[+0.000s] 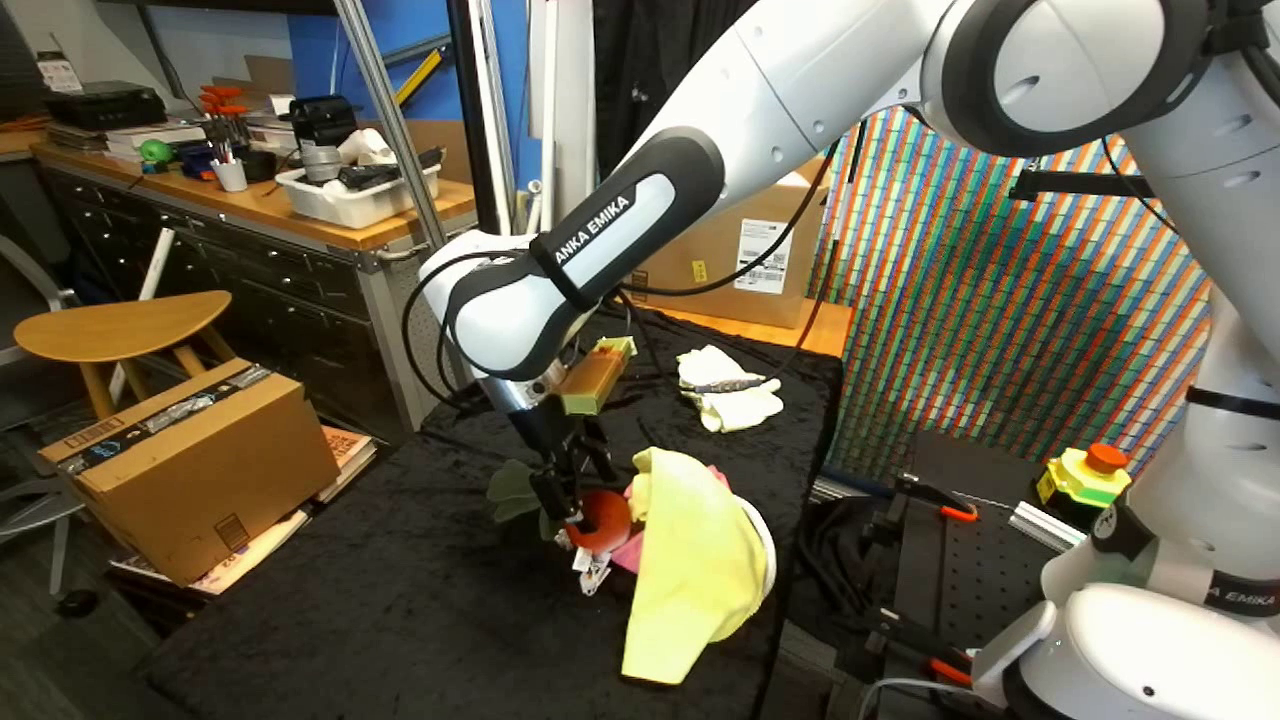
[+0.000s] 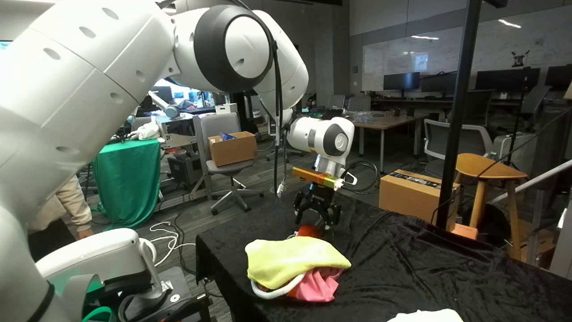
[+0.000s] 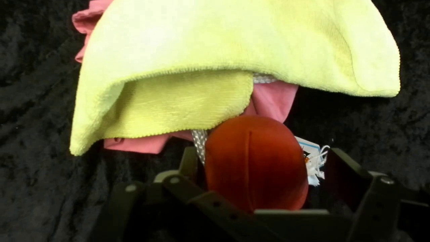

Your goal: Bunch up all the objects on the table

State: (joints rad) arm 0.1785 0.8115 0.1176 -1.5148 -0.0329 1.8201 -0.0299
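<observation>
In the wrist view the red-orange item (image 3: 255, 164) is sitting near 6 o'clock from the pale yellow cloth (image 3: 231, 43), close against its hem, and the fingers (image 3: 347, 178) are standing open astride it, a gap showing at its 3 o'clock side. Nothing is being gripped, and that wide stance is probably keeping the item from being nudged out of the bunch. The yellow cloth is lying over the pink cloth (image 2: 319, 284) and the white rope (image 2: 270, 294), presumably because heaping is making a tighter bunch. In an exterior view the white cloth (image 1: 742, 408) is lying well apart, toward 12 o'clock from the yellow one, so it is likely needing to be gathered. The black-draped bench (image 1: 400, 620) is carrying three cloths, one of each colour; one rope, as far as is showing; and one red-orange item in plain sight. Whether the grey-green shape (image 1: 512, 485) near the fingers is belonging to that item, I cannot tell.
</observation>
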